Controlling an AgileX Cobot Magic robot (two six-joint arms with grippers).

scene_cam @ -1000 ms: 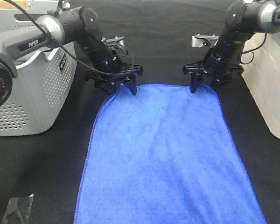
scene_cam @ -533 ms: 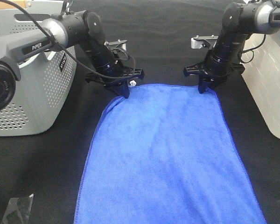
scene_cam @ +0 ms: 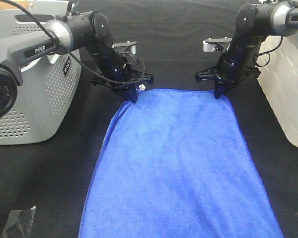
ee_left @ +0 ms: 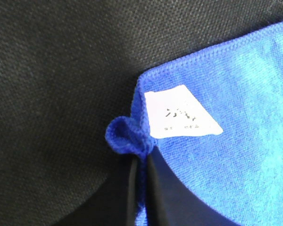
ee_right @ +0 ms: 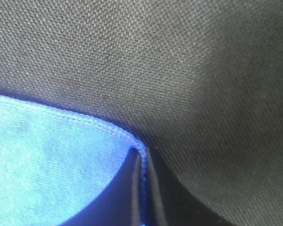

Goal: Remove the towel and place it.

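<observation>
The royal-blue towel (scene_cam: 176,163) lies spread flat on the black table, running from the far middle toward the near edge. My left gripper (scene_cam: 133,97) is shut on its far left corner. In the left wrist view the fingers pinch a curled bit of towel (ee_left: 127,136) beside the small white tag (ee_left: 179,115). My right gripper (scene_cam: 220,94) is shut on the far right corner, and the right wrist view shows the stitched edge of the towel (ee_right: 61,160) clamped between the fingers.
A grey perforated basket (scene_cam: 35,89) stands at the left of the table. A white container (scene_cam: 290,84) stands at the right edge. A crumpled clear wrapper (scene_cam: 19,222) lies near the front left corner. Black cloth covers the table (scene_cam: 174,39).
Both grippers went from open over the towel's far corners to shut on them. The corners are now pinched and slightly gathered.
</observation>
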